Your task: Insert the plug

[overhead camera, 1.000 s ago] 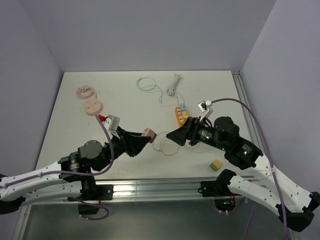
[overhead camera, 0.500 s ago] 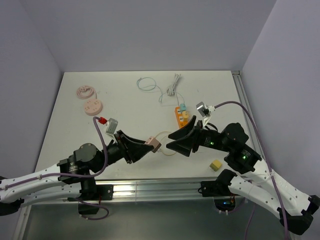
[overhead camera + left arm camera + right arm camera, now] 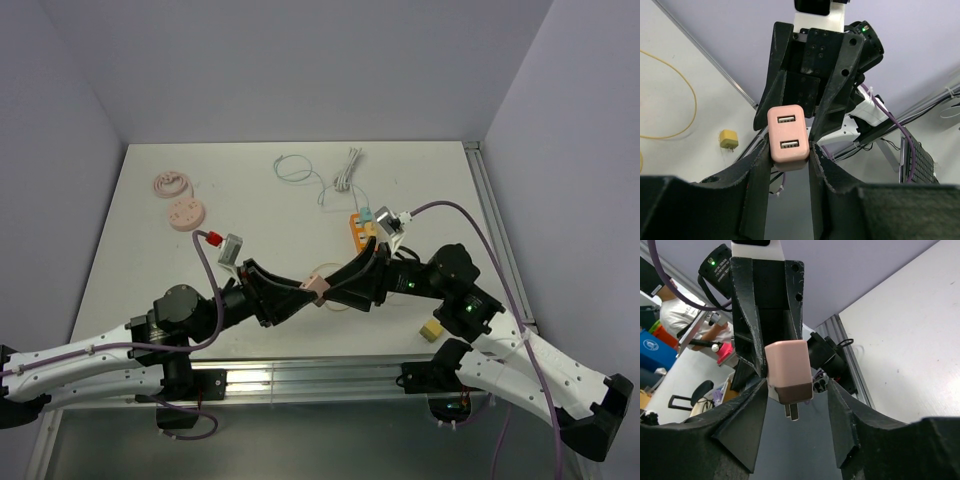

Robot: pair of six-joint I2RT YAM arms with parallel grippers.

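The white tabletop (image 3: pixel 250 230) carries the things. Over its near part the left arm (image 3: pixel 90 355) and right arm (image 3: pixel 520 350) reach toward each other, and their hands meet tip to tip. The left hand (image 3: pixel 788 146) is clamped on the plug (image 3: pixel 787 132), a pink block raised above the tabletop. Its two USB ports face the left wrist camera, and its brown end with metal prongs faces the right wrist camera. The right hand (image 3: pixel 797 384) is half open, one finger on each side of the plug and gripping nothing. The orange power strip (image 3: pixel 357 228) lies just beyond the hands, partly hidden by the right wrist. A yellow cable loop (image 3: pixel 693 107) lies beneath them. A small yellow cube (image 3: pixel 431 330) sits near the right arm.
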